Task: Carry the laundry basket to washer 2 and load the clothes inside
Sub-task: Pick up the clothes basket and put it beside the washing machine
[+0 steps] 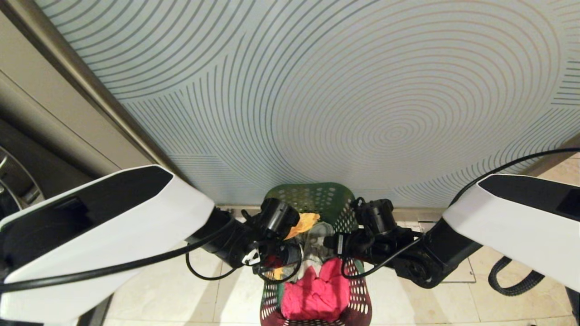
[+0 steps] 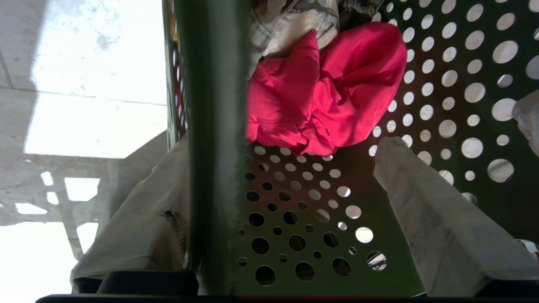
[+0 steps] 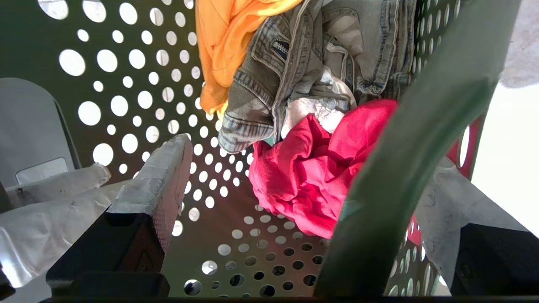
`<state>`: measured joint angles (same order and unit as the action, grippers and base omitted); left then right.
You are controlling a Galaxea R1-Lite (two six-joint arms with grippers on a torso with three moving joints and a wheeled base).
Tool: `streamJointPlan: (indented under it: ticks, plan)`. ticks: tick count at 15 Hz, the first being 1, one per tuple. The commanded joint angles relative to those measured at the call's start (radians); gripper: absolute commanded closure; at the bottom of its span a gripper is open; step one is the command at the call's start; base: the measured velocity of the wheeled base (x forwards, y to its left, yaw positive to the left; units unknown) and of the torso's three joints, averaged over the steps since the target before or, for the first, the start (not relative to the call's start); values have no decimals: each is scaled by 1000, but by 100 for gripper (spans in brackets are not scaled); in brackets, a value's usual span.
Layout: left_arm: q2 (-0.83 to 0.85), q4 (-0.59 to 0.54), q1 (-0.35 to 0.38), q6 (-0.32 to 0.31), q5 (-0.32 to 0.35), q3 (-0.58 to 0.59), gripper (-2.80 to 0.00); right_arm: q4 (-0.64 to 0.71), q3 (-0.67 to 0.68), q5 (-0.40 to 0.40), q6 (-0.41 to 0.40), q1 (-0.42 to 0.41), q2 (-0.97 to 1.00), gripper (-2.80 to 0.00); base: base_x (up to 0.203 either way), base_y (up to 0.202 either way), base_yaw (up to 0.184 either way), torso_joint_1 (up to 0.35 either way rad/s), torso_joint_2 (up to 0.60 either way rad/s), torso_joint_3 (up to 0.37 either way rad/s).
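The laundry basket (image 1: 317, 253) stands on the floor (image 1: 181, 290) directly in front of the robot, near the foot of a wall panel (image 1: 317, 81) patterned with fine concentric lines. Both grippers are down at its rim, one at each long side. The left gripper (image 2: 269, 202) straddles the left rim (image 2: 214, 147): one white-padded finger (image 2: 139, 227) is outside the basket and the other (image 2: 438, 219) inside, spread wide with the rim bar between them and not pinched. The right gripper (image 3: 311, 193) does the same at the opposite rim (image 3: 404, 168), its jaws wide, one finger (image 3: 160, 181) inside the basket and the other (image 3: 446, 198) outside. Neither holds anything.

The clothes lie in the bottom of the basket between the two grippers. There are at least four pieces: a pink-red garment (image 1: 317, 290) at the end nearest the robot, a grey denim garment (image 3: 311, 71) and a white cloth in the middle, and a yellow garment (image 1: 306, 222) at the far end toward the wall. The pink-red piece lies just beside the inner fingers of both grippers without touching them.

The floor is pale stone tile with light patches of glare. At the far left edge of the head view, part of a dark machine with a chrome ring (image 1: 18, 181) shows, too little to tell any label.
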<state>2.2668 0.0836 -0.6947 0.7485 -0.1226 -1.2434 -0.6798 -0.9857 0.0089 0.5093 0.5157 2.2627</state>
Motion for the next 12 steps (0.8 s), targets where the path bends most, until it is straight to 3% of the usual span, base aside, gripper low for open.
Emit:
streamJointPlan:
  ticks: [1,12]
  plan:
    - [13,2,-2,5,-2,-1,0,-3,0,0,3,-1,11,-280,0,0,0,0,0,0]
    - [-20,-8,-12,2,0,-5,0,-43,26,-5,2,-13,-12,-280,0,0,0,0,0,0]
